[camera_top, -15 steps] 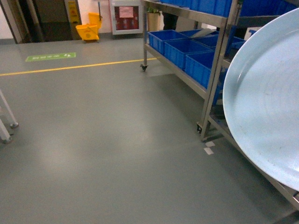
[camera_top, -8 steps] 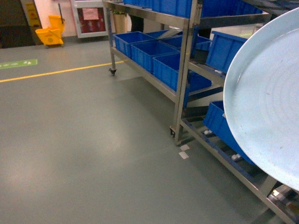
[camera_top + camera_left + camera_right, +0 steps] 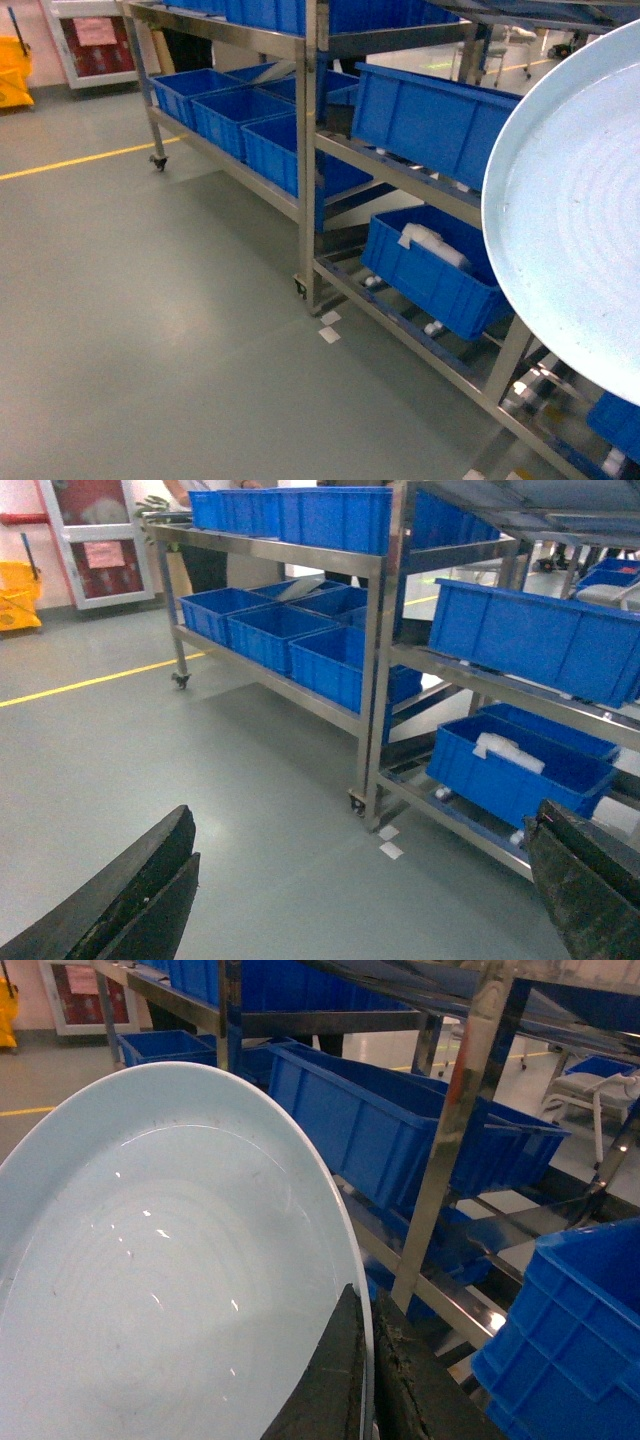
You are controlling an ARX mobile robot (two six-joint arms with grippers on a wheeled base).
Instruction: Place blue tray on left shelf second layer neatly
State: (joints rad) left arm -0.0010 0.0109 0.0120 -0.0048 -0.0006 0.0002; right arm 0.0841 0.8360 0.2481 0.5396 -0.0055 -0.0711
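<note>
Head view is showing grey floor (image 3: 150, 330) on the left, the left shelf (image 3: 306, 180) with blue crates (image 3: 245, 115) running through the middle, and the blue tray (image 3: 580, 230) filling the right edge, tilted up in the air beside the rack. Left gripper (image 3: 360, 900) is hanging with fingers spread wide on nothing, while the right gripper (image 3: 368, 1380) is pinching the tray's rim between its two fingers.

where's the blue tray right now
The blue tray fills the right edge of the head view, pinched at its rim by the right gripper, in front of the steel shelf with its blue crates.
</note>
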